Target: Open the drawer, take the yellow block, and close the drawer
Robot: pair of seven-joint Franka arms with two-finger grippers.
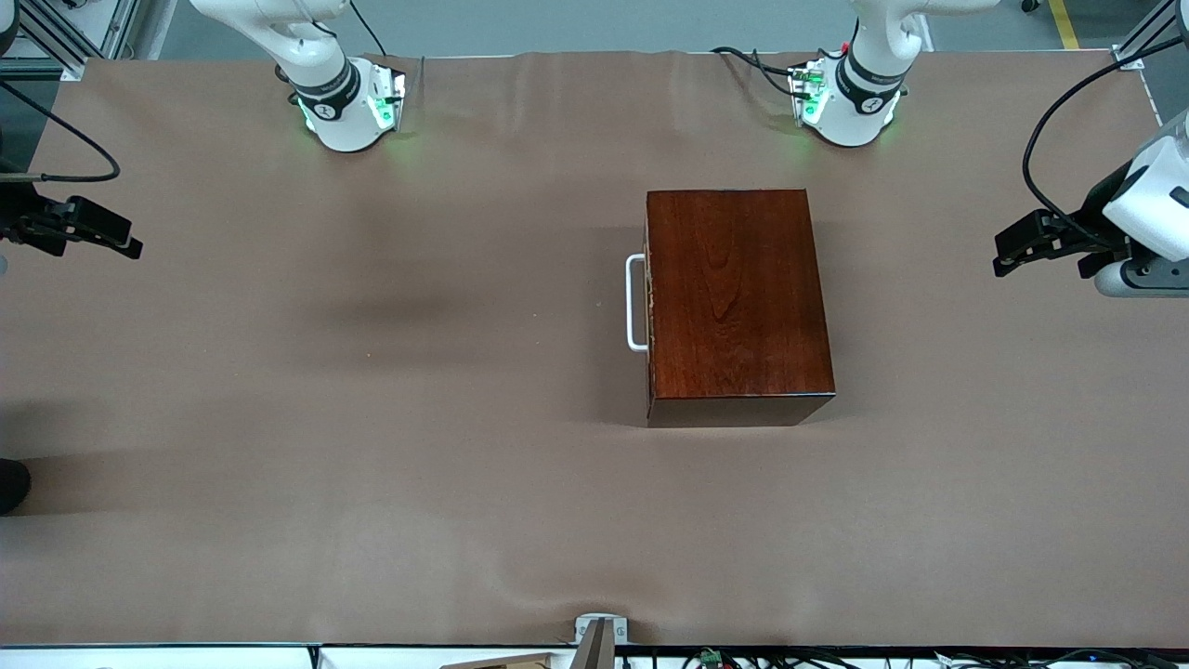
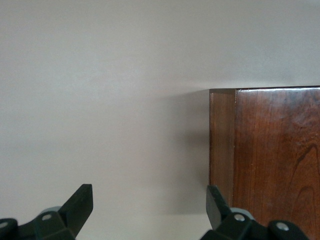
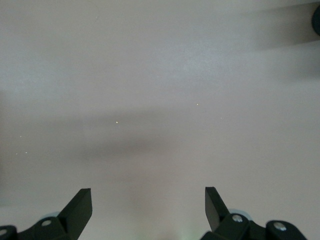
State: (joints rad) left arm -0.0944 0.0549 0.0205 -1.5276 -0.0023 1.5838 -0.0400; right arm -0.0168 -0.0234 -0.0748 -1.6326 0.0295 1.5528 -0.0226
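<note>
The dark reddish-brown wooden box (image 1: 734, 297) stands on the table, toward the left arm's end. Its drawer is shut, and only the white loop handle (image 1: 635, 303) shows, on the side that faces the right arm's end. The yellow block is hidden. My left gripper (image 1: 1005, 253) is open and empty over the table at the left arm's end, apart from the box. The left wrist view shows its open gripper (image 2: 150, 202) and a corner of the box (image 2: 270, 150). My right gripper (image 1: 130, 243) is open and empty over the right arm's end of the table, its wrist view (image 3: 148, 200) showing bare table and part of a dark object.
The brown table cover (image 1: 372, 418) is bare around the box. The arm bases (image 1: 348, 102) (image 1: 850, 102) stand along the table's edge farthest from the front camera. A small metal bracket (image 1: 599, 632) sits at the nearest edge. A dark object (image 1: 11, 483) shows at the right arm's end.
</note>
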